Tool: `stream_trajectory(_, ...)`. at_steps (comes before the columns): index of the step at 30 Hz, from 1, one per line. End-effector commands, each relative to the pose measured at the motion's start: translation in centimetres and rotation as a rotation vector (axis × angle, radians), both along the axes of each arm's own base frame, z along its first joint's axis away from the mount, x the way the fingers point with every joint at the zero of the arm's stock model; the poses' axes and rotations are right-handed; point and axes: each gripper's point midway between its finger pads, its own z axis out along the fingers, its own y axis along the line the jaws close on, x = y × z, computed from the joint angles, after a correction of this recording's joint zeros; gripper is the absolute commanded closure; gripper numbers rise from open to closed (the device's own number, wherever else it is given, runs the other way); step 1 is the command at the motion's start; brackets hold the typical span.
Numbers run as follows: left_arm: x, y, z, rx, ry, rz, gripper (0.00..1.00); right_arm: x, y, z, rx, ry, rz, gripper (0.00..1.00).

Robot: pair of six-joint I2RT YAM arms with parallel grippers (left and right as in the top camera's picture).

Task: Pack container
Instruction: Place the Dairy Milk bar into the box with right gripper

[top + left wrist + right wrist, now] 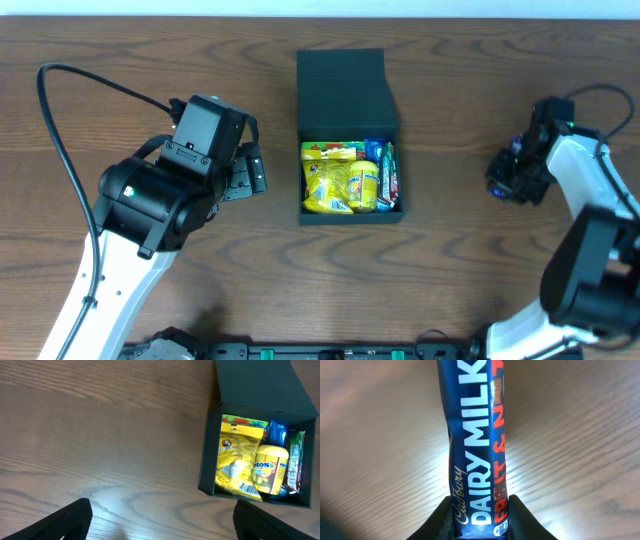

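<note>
The dark green container stands at the table's middle, its flap lid open and lying flat behind it. It holds yellow snack packets, a yellow tub and blue and green-red packets; it also shows in the left wrist view. My left gripper is open and empty over bare table left of the container, its fingers at the bottom edge of the left wrist view. My right gripper, far right of the container, is shut on a blue Dairy Milk chocolate bar, its fingers on either side.
The wooden table spreads all round. A black cable loops over the left arm. The right arm's white body stands at the right edge.
</note>
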Motion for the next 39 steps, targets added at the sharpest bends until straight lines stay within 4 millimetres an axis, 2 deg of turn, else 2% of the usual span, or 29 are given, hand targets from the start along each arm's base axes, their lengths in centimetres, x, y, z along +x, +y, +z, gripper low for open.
stream_trajectory(1, -0.1, 0.2, 0.3, -0.001, -0.007, 0.000, 0.08, 2.0, 3.8, 6.8, -0.004, -0.197, 0.154, 0.99)
stream_trajectory(4, -0.1, 0.2, 0.2, 0.000, -0.007, 0.000, 0.08, 1.7, 9.1, 9.9, 0.076, -0.294, 0.284, 0.99)
stream_trajectory(6, 0.0, 0.1, 0.1, 0.002, -0.002, 0.000, 0.08, 1.2, 12.2, 11.0, 0.107, -0.321, 0.347, 0.99)
stream_trajectory(7, 0.0, 0.1, 0.0, 0.004, 0.003, 0.000, 0.08, 0.8, 14.0, 11.0, 0.122, -0.313, 0.373, 0.99)
stream_trajectory(10, 0.0, 0.1, -0.3, 0.011, 0.018, 0.000, 0.08, -0.6, 17.5, 9.9, 0.152, -0.262, 0.415, 0.99)
stream_trajectory(16, 0.0, 0.1, -0.8, 0.021, 0.039, 0.000, 0.08, -2.0, 22.1, 7.6, 0.150, -0.199, 0.471, 0.99)
stream_trajectory(20, 0.0, 0.1, -0.8, 0.022, 0.041, 0.000, 0.08, -2.4, 23.0, 6.1, 0.122, -0.158, 0.469, 0.99)
stream_trajectory(23, 0.0, 0.1, -0.8, 0.022, 0.041, 0.000, 0.08, -2.4, 23.0, 5.2, 0.112, -0.128, 0.446, 0.99)
stream_trajectory(29, 0.0, 0.1, -0.8, 0.022, 0.040, 0.000, 0.08, -2.6, 22.4, 5.0, 0.086, -0.113, 0.416, 0.99)
stream_trajectory(30, 0.0, 0.1, -0.8, 0.021, 0.040, 0.000, 0.08, -2.8, 22.3, 4.9, 0.083, -0.106, 0.427, 0.91)
stream_trajectory(31, 0.0, 0.1, -0.8, 0.021, 0.040, 0.000, 0.08, -3.1, 22.3, 4.8, 0.081, -0.094, 0.440, 0.60)
stream_trajectory(32, 0.0, 0.1, -0.8, 0.021, 0.040, 0.000, 0.08, -3.4, 22.1, 4.8, 0.078, -0.081, 0.442, 0.44)
stream_trajectory(35, 0.0, 0.1, -0.8, 0.021, 0.039, 0.000, 0.08, -3.9, 21.8, 4.7, 0.068, -0.059, 0.472, 0.36)
stream_trajectory(37, 0.0, 0.1, -0.8, 0.020, 0.037, 0.000, 0.08, -3.9, 21.8, 4.8, 0.066, -0.062, 0.485, 0.34)
stream_trajectory(39, 0.2, 0.0, -0.7, 0.016, 0.029, 0.000, 0.08, -3.7, 21.6, 5.0, 0.067, -0.072, 0.479, 0.36)
